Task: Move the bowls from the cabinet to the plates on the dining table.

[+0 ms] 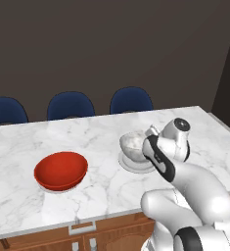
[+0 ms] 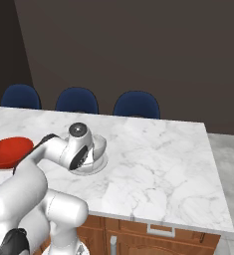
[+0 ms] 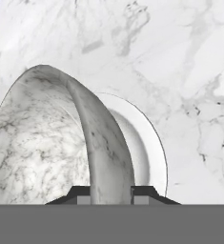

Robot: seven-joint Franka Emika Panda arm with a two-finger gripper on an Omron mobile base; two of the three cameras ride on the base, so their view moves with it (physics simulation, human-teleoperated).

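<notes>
Left base view: the gripper [image 1: 147, 140] hangs over the far side of the dining table [image 1: 18, 147], mostly hidden behind the wrist, and the marbled bowl [image 1: 132, 145] sits right at the fingers, over a pale plate [image 1: 131, 165] directly below them. The red bowl [image 1: 61, 170] rests well off to the fingers' left on the marble, apparently already on its own plate — only a thin pale edge peeks out under it. Blue chairs [image 1: 71, 105] line the far edge beyond the fingers. Right base view: the wrist blocks the gripper [image 2: 96, 148]; part of the plate's rim [image 2: 95, 168] shows just under the hand, the red bowl [image 2: 8, 151] off to the left. Hand view: the two dark fingertips [image 3: 80, 195] stand close together, clamped on the marbled bowl's wall [image 3: 104, 157] — rim pinched between them, bowl interior to one side, the plate [image 3: 154, 147] just past the other finger and partly under the bowl. The bowl looks at or near the plate, but contact can't be told. Risk from here: grip is on one edge only, so if the fingers part before the base is seated flat, the bowl could tip or rock off the small plate; a sideways pull while retracting could drag the rim and shove both bowl and plate.
</notes>
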